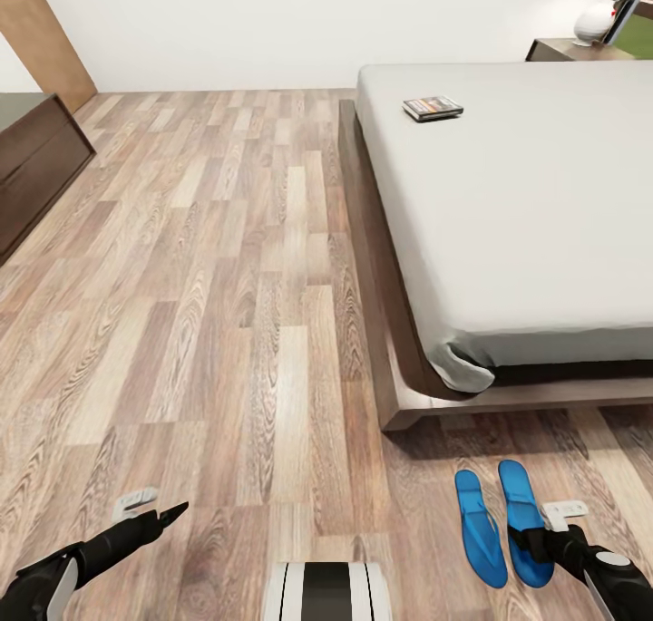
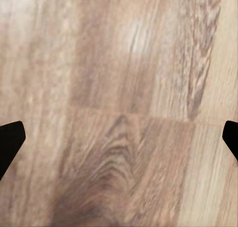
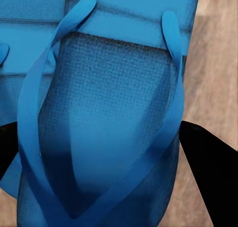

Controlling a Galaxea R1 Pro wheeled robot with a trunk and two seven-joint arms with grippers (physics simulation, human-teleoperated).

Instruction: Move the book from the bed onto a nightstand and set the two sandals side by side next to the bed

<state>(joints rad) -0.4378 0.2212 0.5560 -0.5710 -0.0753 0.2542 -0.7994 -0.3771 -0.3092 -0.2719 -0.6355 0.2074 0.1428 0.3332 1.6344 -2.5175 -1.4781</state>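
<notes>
A: Far left, a long dark cabinet sits against the wall. The left gripper hangs over bare floor, jaws wide, holding nothing.

B: Middle now: the bed, with the book near the mattress's head-end left edge, untouched. Beyond it, a nightstand with a lamp.

A: That lamp could crowd the landing spot for the book.

B: And right, two sandals side by side on the floor just off the bed's foot corner. The right gripper is directly over the right one, jaws closed on either side of it, gripping it.

A: Here's the risk: lift away carelessly and a fingertip may snag that thong strap, dragging the sandal out of line.

B: Or nudge it into its neighbour. They're almost touching.
</notes>
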